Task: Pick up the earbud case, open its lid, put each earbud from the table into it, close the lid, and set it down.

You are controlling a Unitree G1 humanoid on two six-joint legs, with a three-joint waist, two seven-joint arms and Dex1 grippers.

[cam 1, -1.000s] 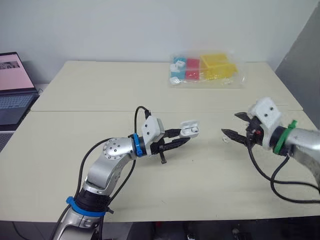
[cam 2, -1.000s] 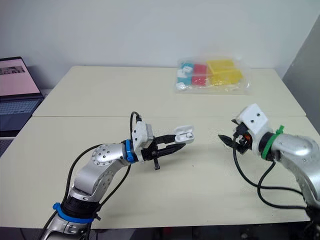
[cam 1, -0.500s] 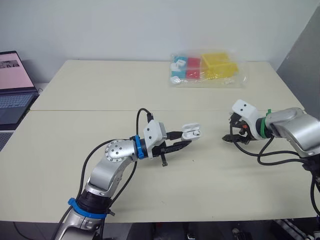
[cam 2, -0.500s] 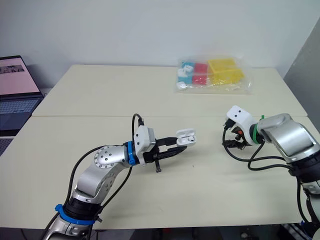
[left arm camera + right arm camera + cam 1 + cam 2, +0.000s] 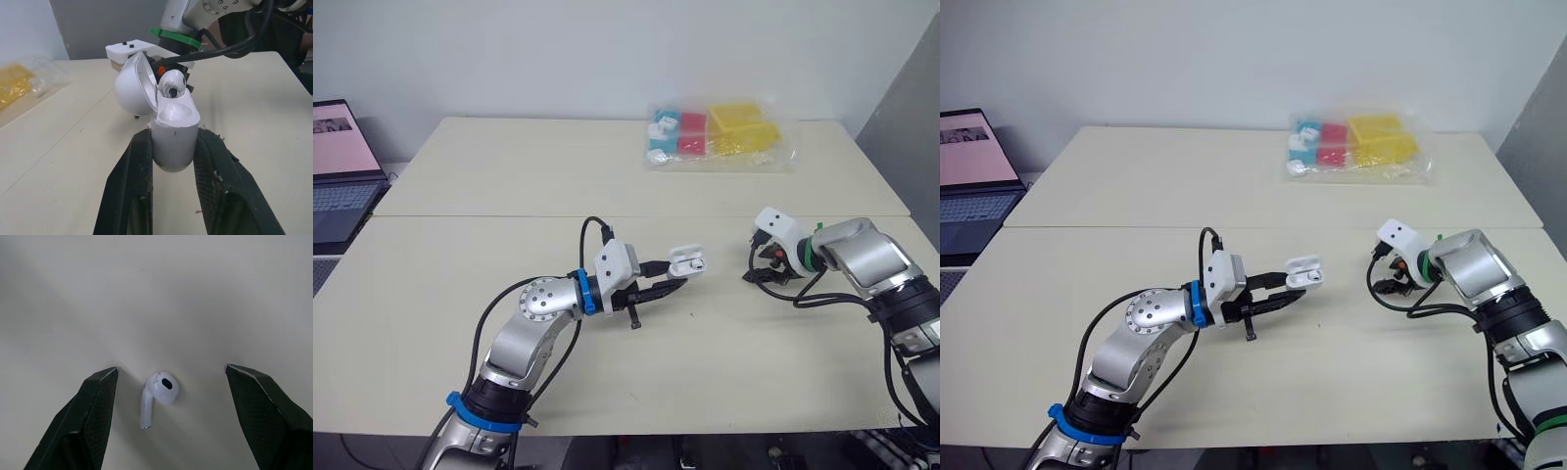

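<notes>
OK, left end effector (image 5: pixel 677 279) clamps the earbud case (image 5: pixel 173 132) near frame centre in the head view. Lid (image 5: pixel 133 81) is hinged back and one earbud (image 5: pixel 171 83) is already seated. Case is probably held up so the free slot stays reachable. Right end effector (image 5: pixel 171 368), centre right, is spread wide, straddling the second earbud (image 5: pixel 159 389) on the tabletop (image 5: pixel 509 176) without touching it. Grasp pending.

Earbud (image 5: pixel 159 394), seemingly untouched, on table (image 5: pixel 146 284), hand (image 5: pixel 171 367) spread

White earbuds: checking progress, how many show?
2. One white earbud sits in the open white case held by the left gripper; the other earbud lies on the beige table between the open right gripper's fingers.
</notes>
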